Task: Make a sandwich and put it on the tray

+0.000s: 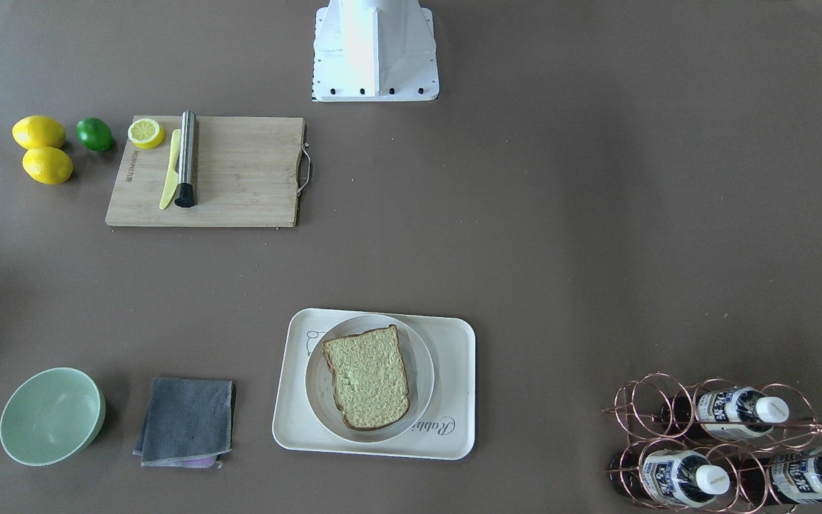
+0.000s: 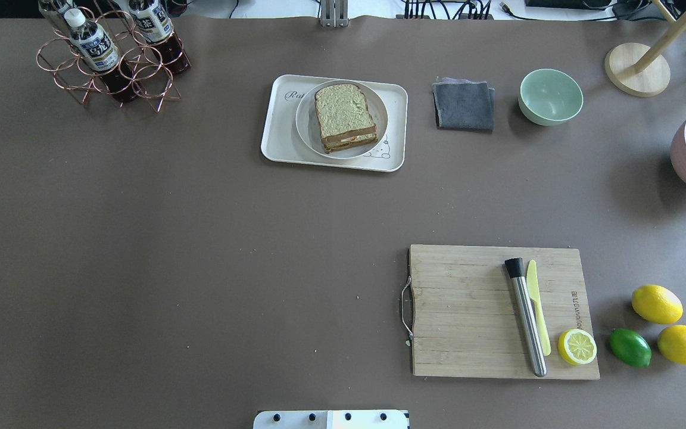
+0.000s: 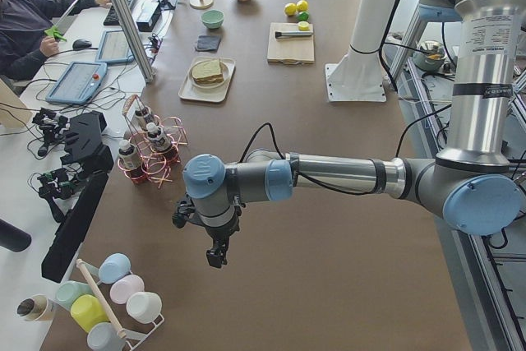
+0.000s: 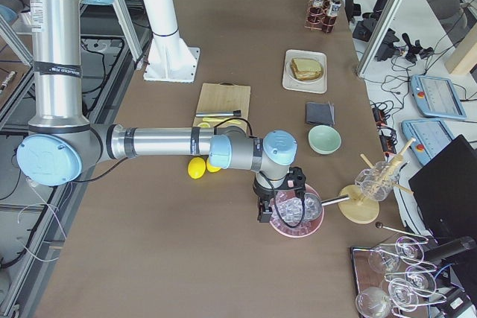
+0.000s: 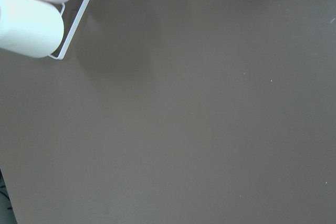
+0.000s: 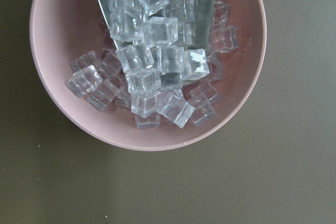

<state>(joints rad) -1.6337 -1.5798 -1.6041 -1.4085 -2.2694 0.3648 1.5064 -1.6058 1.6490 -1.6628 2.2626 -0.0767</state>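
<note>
The sandwich [image 2: 346, 117] sits on a round white plate [image 2: 306, 122], which rests on the tray [image 2: 276, 140]. A grey cloth [image 2: 464, 105] lies near the tray, with a green bowl [image 2: 550, 96] beyond it. A bottle rack [image 2: 111, 59] stands well apart on the tray's other side. The left tool [image 3: 217, 254] hangs over bare tabletop [image 2: 200, 250] and the right tool [image 4: 263, 211] over a pink bowl [image 6: 47, 77] of ice. I cannot tell whether either is wide or narrow.

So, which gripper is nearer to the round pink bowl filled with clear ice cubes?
Right. The right gripper hangs at the pink bowl's edge, just above it. The left gripper is far off at the other end, past the copper wire bottle rack.
</note>
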